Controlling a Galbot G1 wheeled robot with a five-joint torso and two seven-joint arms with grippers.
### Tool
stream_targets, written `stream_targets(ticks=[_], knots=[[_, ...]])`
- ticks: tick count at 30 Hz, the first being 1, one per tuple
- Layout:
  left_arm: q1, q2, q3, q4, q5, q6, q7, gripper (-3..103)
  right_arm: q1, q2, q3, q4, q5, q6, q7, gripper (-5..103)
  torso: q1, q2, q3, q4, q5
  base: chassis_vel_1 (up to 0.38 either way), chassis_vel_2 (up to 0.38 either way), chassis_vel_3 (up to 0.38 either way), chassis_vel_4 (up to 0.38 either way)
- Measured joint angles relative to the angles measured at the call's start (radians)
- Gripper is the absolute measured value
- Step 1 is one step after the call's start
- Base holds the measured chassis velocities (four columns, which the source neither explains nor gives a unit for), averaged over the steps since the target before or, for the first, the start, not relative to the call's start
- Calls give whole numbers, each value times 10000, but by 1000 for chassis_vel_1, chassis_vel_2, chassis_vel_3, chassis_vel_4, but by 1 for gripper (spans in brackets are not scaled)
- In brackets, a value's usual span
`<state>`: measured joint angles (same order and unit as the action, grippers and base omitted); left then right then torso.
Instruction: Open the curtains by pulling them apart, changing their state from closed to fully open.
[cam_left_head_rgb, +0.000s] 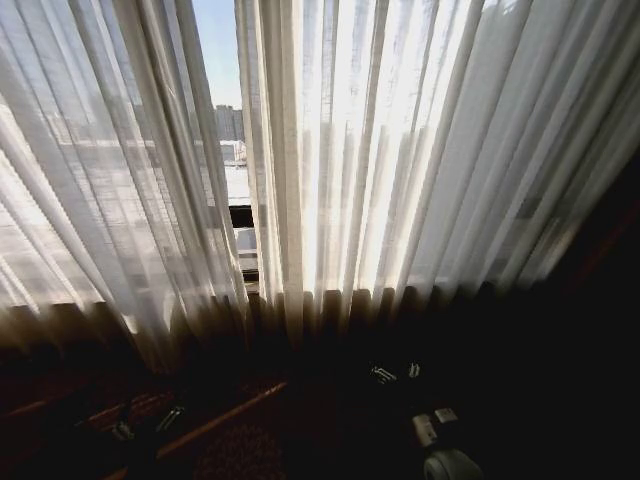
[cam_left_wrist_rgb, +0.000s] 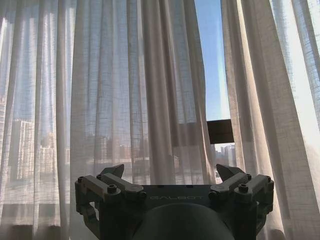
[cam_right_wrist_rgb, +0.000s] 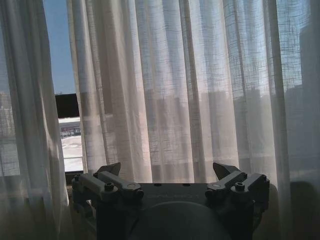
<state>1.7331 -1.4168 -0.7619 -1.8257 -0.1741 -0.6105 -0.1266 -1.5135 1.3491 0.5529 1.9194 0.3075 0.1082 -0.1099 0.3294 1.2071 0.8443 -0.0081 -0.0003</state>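
Left gripper and right gripper spread wide, gripping nothing, short of curtains. Narrow gap only; nearly all pulling left.

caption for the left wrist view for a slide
Open left gripper faces the sheer curtains, parted by a narrow gap showing sky.

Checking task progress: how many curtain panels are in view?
2. The left curtain panel hangs left of the narrow gap; the right curtain panel hangs right of it. Neither is fully pulled aside, and their outer edges run out of frame.
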Motion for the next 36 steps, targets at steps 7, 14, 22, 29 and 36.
stream_targets(ticks=[7, 14, 22, 29, 36], knots=[[0, 0, 0, 0, 0, 0, 0, 100, -61, 30, 3, -91, -37, 34, 4, 100, 0, 0, 0, 0, 0, 0, 0, 0, 0], [0, 0, 0, 0, 0, 0, 0, 100, 6, 37, 0, -188, 98, 313, -9, 100, 0, 0, 0, 0, 0, 0, 0, 0, 0], [0, 0, 0, 0, 0, 0, 0, 100, 105, 35, 50, -440, -145, 483, -745, 100, 0, 0, 0, 0, 0, 0, 0, 0, 0], [0, 0, 0, 0, 0, 0, 0, 100, 172, 33, 7, -608, -169, 491, -751, 100, -1, 0, -1, -1, 0, -9, 40, 8, -31], [1, 0, 0, 0, 0, 0, 0, 100, 232, -17, 18, -772, -152, 535, -744, 100, -2, 1, -1, 0, 1, -75, 179, 50, -165]])
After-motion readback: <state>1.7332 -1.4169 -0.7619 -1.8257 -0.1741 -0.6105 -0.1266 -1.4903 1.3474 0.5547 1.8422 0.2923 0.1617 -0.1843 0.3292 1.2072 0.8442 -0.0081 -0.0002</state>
